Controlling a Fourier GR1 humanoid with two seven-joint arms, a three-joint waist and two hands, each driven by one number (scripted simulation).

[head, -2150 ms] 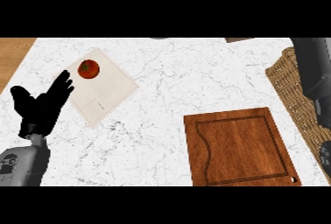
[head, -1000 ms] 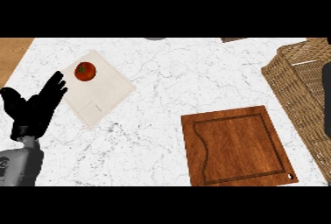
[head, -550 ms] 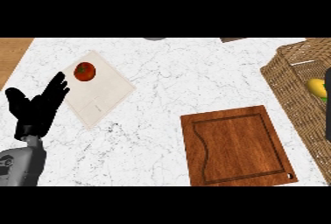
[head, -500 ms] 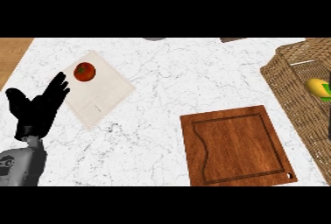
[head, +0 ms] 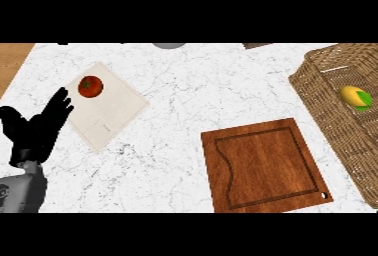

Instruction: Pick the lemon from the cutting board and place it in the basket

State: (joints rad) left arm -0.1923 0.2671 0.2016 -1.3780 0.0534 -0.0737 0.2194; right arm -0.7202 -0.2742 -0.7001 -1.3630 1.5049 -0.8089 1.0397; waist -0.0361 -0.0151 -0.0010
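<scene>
One view served, the head view looking steeply down on the counter. Low at its left edge the left hand stood released, fingers straight and raised, holding nothing; it looked parked there to keep clear of the work. Just beyond its fingertips lay a pale mat with a tomato on its far corner, neither of them part of the job. Well off to that hand's right, mid-counter, the cutting board lay bare. Farther right again, the lemon sat inside the basket, which stood just beside the board, probably to keep the carry short. I judged the placing done. No right hand showed, so its state could not be told
</scene>
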